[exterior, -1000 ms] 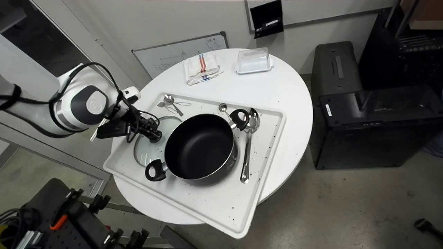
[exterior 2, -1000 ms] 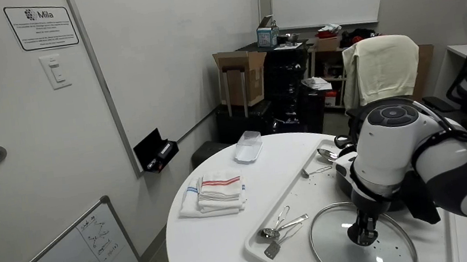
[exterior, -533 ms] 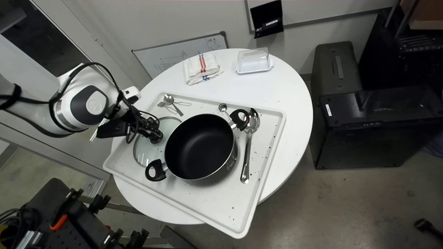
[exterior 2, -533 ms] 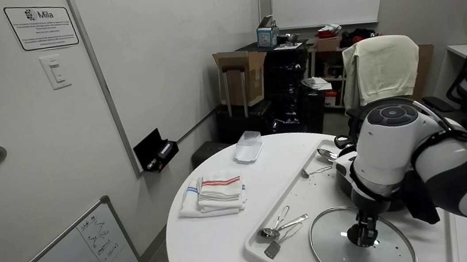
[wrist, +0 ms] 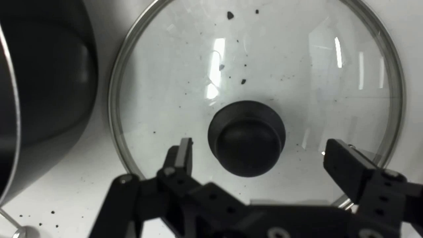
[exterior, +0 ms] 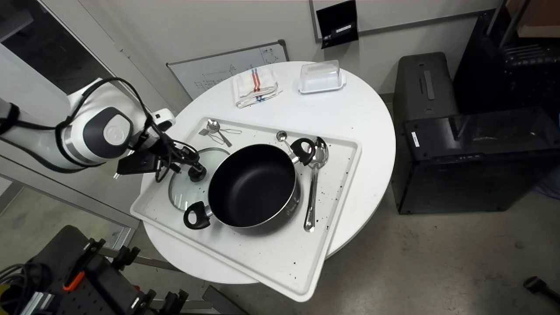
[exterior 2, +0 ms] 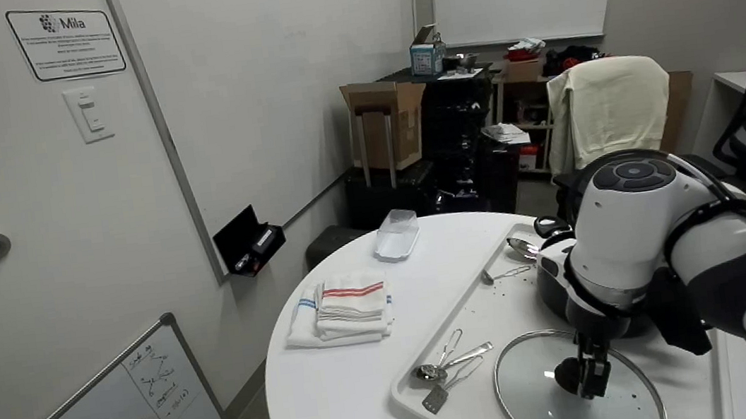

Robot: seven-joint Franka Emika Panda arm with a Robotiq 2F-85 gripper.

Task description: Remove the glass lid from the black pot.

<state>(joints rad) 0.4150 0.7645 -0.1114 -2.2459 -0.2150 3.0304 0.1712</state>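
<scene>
The glass lid (wrist: pixel 172 109) lies on the white tray, beside the black pot (exterior: pixel 253 186), whose inside shows bare and black. In both exterior views the lid (exterior 2: pixel 530 389) is seen, its rim partly covered by the arm or the pot. Its dark knob (wrist: pixel 248 148) stands upright at the lid's middle. My gripper (wrist: pixel 258 145) is open around the knob, with a gap on either side and neither finger touching it. In the wrist view the pot's dark wall fills the left edge, close to the lid's rim.
The tray (exterior: pixel 280 262) also bears a large slotted spoon (exterior: pixel 312 192), a small ladle (exterior: pixel 281 136) and small utensils (exterior: pixel 216 131) near its corner. Farther back on the round table are folded towels (exterior: pixel 256 85) and a clear-covered butter dish (exterior: pixel 321 78).
The lid has dropped slightly and come to rest on the tray. My fingers, earlier shut on the knob, have parted, and the arm has drawn back a little from it.
</scene>
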